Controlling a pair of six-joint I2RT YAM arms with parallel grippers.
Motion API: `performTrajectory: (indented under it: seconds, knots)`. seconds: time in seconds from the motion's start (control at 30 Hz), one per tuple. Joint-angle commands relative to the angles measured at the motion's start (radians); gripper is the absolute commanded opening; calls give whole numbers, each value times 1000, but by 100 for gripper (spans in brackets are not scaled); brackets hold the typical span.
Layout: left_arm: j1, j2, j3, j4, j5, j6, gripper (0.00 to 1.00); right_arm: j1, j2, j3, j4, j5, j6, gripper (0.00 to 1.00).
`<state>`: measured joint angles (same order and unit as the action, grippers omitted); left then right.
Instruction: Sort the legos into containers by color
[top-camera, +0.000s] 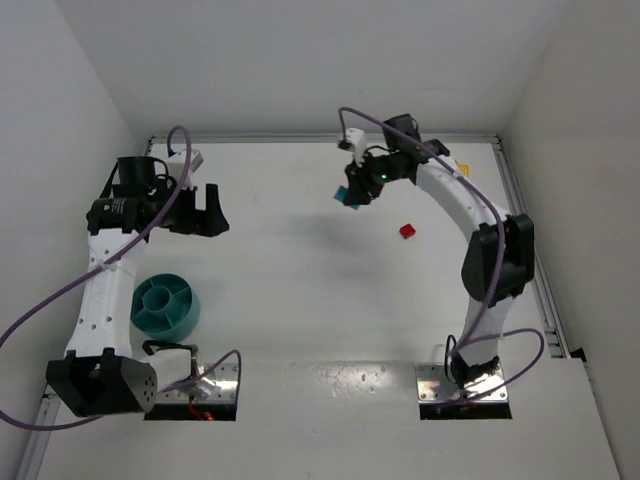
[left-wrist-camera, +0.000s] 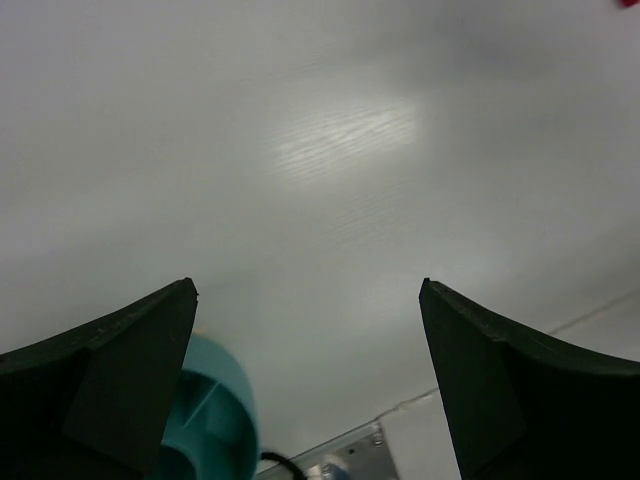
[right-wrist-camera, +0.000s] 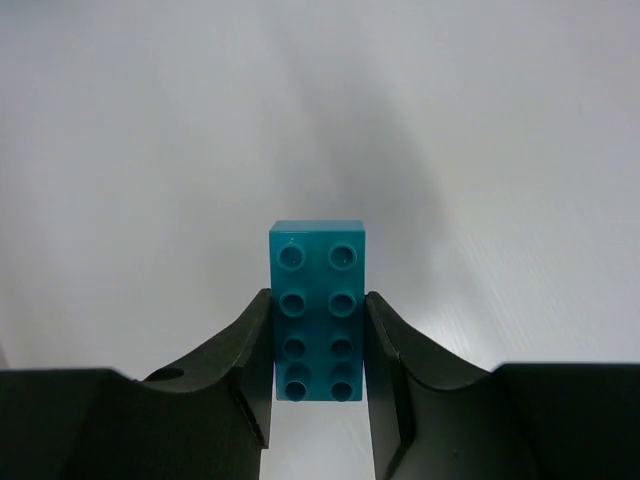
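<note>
from above, the teal bowl (top-camera: 165, 303) sits on the tabletop (top-camera: 300, 300), close against the left arm (top-camera: 100, 300). the left hand (top-camera: 205, 220) hangs farther back than the bowl, its fingers apart and holding nothing. the right hand (top-camera: 352, 192) is well to the right of the bowl and farther back, clamped on a blue-green brick (top-camera: 344, 194). a red brick (top-camera: 407, 231) lies farther right of the bowl. a yellow brick (top-camera: 462, 167) is the farthest from the bowl, beside the right arm (top-camera: 470, 215).

in the left wrist view, the left hand (left-wrist-camera: 310, 380) shows its two dark fingers spread wide over bare tabletop (left-wrist-camera: 330, 150). the bowl (left-wrist-camera: 225, 415) peeks in just beside the left finger.

in the right wrist view, the right hand (right-wrist-camera: 318, 340) pinches the eight-stud blue-green brick (right-wrist-camera: 317, 265) by its long sides, studs facing the camera, over the tabletop (right-wrist-camera: 320, 110).
</note>
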<state>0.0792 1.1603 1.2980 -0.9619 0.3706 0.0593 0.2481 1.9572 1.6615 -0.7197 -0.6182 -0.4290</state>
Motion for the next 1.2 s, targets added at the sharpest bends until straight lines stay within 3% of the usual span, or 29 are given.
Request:
performTrajectory:
  seconds: [0.0, 0.23, 0.4, 0.7, 1.17]
  knots:
    - [65, 5, -41, 25, 352, -65, 100, 141, -133, -23, 161, -129, 161, 7]
    - [175, 77, -88, 48, 753, -144, 99, 314, -87, 79, 288, -158, 361, 5]
    - [218, 114, -97, 98, 867, -214, 97, 391, -21, 176, 289, -158, 386, 5]
    - [218, 150, -140, 184, 826, -306, 90, 499, 12, 227, 301, -123, 386, 5]
    - [200, 139, -170, 227, 835, -334, 80, 582, 92, 348, 244, -61, 332, 5]
